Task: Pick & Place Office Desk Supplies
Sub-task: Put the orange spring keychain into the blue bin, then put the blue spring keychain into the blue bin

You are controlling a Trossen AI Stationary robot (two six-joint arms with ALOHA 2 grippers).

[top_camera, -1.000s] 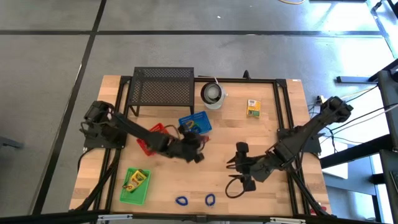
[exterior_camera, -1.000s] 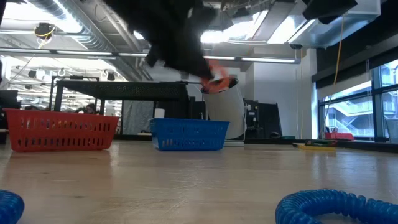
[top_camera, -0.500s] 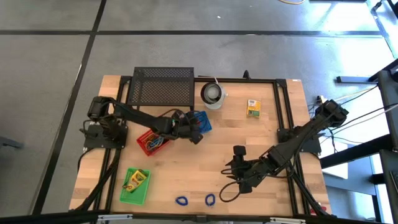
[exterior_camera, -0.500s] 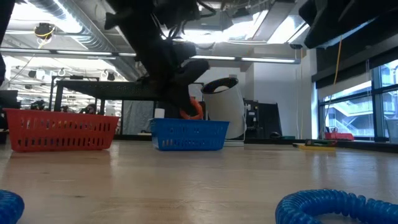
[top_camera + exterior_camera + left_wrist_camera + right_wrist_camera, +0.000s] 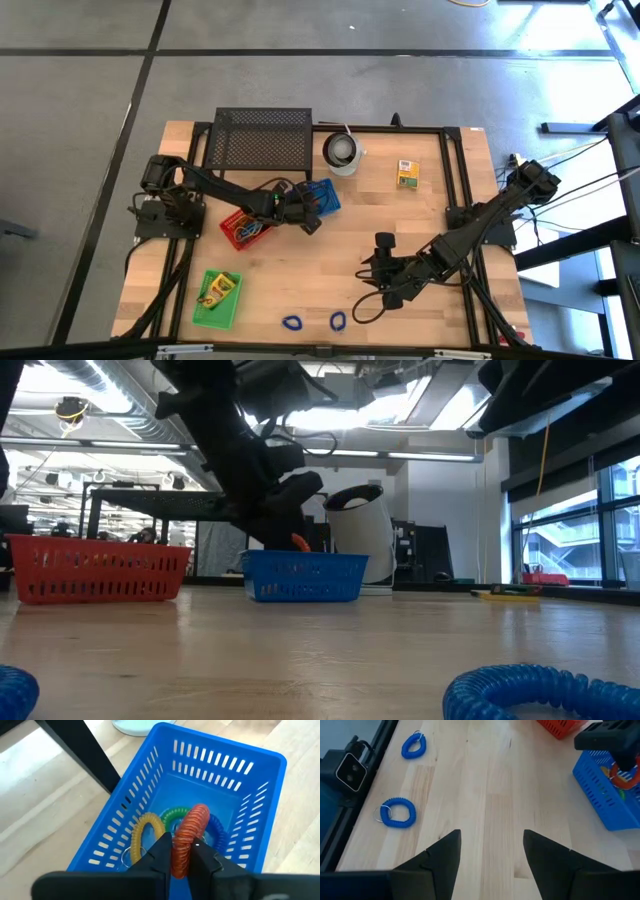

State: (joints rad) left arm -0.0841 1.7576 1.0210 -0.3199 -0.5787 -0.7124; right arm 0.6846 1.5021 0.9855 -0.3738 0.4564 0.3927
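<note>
My left gripper (image 5: 311, 211) is shut on an orange coiled loop (image 5: 193, 826) and hangs over the blue basket (image 5: 323, 196). In the low view the loop (image 5: 300, 542) sits just above the basket's rim (image 5: 304, 557). Yellow (image 5: 142, 837), green (image 5: 172, 814) and blue (image 5: 216, 828) loops lie on the basket floor. My right gripper (image 5: 377, 274) is open above the bare table at the near middle. Two blue loops (image 5: 413, 746) (image 5: 397, 812) lie on the wood beyond its fingers, near the front edge. My left gripper pinches the lower part of the orange loop's coil (image 5: 181, 854) between its two fingers. The fingers slant down from the table's left. The loop stands up beyond the fingertips, lifted clear, above the inside of the blue basket.
A red basket (image 5: 243, 228) with loops stands left of the blue one. A green basket (image 5: 217, 297) holds a crayon box at the near left. The black mesh stand (image 5: 262, 138), the white cup (image 5: 342, 152) and a lone crayon box (image 5: 406, 174) line the far side.
My left gripper has carried the orange loop from over the table's middle toward the far edge and down, stopping over the blue basket. It has tipped further downward on the way. The loop has stayed in its hold.
</note>
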